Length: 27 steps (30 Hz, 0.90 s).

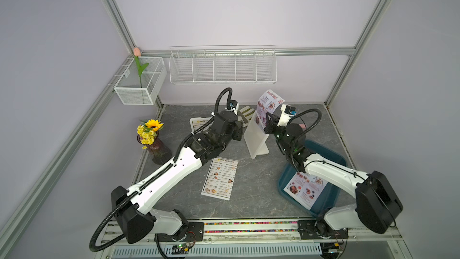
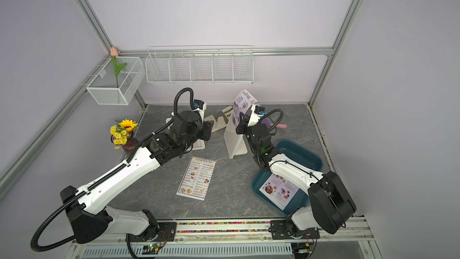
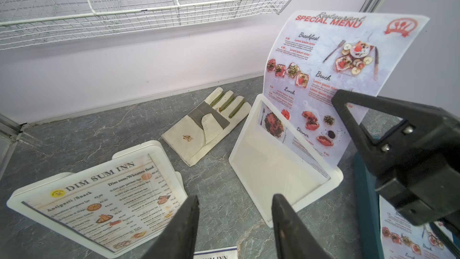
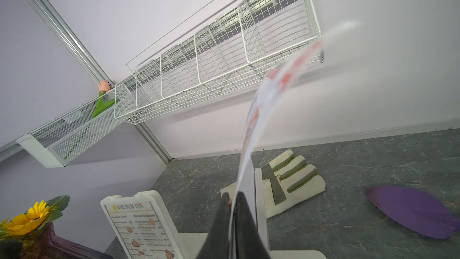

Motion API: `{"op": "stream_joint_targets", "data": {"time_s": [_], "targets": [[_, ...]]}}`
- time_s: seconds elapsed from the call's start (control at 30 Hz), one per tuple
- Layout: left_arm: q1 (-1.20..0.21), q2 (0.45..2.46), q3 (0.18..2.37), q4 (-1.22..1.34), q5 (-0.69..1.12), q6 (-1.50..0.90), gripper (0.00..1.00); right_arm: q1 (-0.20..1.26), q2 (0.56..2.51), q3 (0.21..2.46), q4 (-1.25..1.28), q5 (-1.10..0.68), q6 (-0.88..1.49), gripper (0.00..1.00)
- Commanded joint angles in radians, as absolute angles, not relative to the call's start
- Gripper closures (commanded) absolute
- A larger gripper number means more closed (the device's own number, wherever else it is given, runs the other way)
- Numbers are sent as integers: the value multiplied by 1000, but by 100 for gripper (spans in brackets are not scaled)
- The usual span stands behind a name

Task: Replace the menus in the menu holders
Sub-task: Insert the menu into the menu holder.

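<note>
SPECIAL MENU sheet stood partly inside the upright menu holder at centre far, its top curling upward, its right edge pinched by the right gripper. To the holder's left, the left gripper hovered spread, holding nothing. A loose DIM SUM INN sheet lay nearer.

Grey marbled table, teal tray, red-headed menu, seemingly olive-striped glove
</note>
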State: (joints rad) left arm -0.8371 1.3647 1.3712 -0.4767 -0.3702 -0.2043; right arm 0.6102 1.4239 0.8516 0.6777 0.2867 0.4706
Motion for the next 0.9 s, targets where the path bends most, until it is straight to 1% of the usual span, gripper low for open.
{"op": "stream_joint_targets", "data": {"time_s": [0.0, 0.07, 0.13, 0.43, 0.87], "targets": [[-837, 1350, 1370, -474, -385, -210, 50, 605, 1399, 833, 690, 259, 460, 86], [-838, 1349, 1370, -474, -384, -210, 50, 607, 1394, 831, 686, 241, 462, 83], [-836, 1350, 1369, -474, -384, -210, 50, 607, 1386, 831, 672, 226, 463, 81], [-838, 1354, 1370, -471, -380, -213, 50, 609, 1334, 836, 548, 201, 453, 82], [-836, 1348, 1367, -466, -375, -219, 50, 619, 1315, 835, 410, 190, 438, 91]]}}
